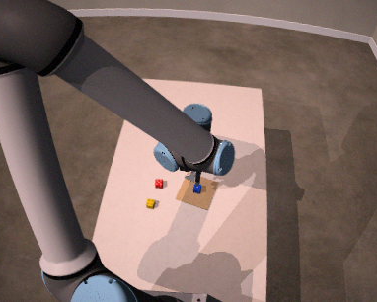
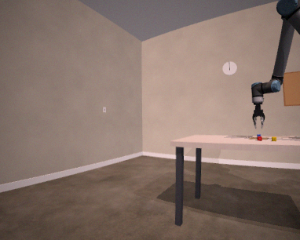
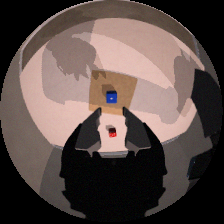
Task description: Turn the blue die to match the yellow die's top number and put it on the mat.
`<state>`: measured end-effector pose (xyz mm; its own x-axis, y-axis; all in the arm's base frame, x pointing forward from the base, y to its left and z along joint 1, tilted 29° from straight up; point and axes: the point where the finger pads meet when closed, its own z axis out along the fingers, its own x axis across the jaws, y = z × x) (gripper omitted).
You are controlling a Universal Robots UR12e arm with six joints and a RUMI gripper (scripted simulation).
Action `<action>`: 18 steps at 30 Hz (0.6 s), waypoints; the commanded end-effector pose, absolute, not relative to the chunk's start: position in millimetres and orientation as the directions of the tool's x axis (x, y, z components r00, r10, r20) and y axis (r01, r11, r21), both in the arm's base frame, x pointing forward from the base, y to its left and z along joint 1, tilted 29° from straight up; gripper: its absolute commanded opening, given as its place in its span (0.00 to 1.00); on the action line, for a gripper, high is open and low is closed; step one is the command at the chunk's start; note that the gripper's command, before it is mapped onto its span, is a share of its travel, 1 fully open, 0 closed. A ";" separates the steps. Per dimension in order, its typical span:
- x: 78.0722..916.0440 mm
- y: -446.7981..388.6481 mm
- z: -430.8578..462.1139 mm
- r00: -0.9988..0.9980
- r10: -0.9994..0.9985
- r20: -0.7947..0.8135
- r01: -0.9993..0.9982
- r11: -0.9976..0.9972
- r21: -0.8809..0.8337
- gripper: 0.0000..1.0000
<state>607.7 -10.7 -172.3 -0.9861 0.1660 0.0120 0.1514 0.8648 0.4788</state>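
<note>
The blue die (image 1: 197, 188) (image 2: 258, 135) (image 3: 111, 97) is on the brown mat (image 1: 209, 197) (image 2: 253, 138) (image 3: 127, 87), fully inside its edges as the top view and the wrist view show. Above it is the pincer (image 1: 194, 179) (image 2: 258, 127) (image 3: 111, 107), pointing down and partly open, with its two fingers apart and nothing held between them. In the wrist view, one pale spot is visible on the blue die (the marks are very small, so I cannot tell its number with certainty). The red die (image 1: 159, 184) (image 2: 259, 139) (image 3: 112, 133) and the yellow die (image 1: 150, 203) (image 2: 274, 139) rest on the pale surface (image 1: 120, 222) (image 2: 202, 140) (image 3: 37, 100), outside the mat. I cannot read the yellow die's top number.
</note>
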 end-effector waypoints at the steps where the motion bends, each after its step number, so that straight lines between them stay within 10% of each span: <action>1: 607.7 -11.2 -171.7 -0.986 0.165 0.013 0.152 0.872 0.466 0.28; 18: 608.5 -9.2 -170.3 -0.986 0.166 0.011 0.164 0.958 0.236 0.28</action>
<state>607.8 -9.0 -170.9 -0.9864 0.1635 0.0134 0.1610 0.9487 0.2721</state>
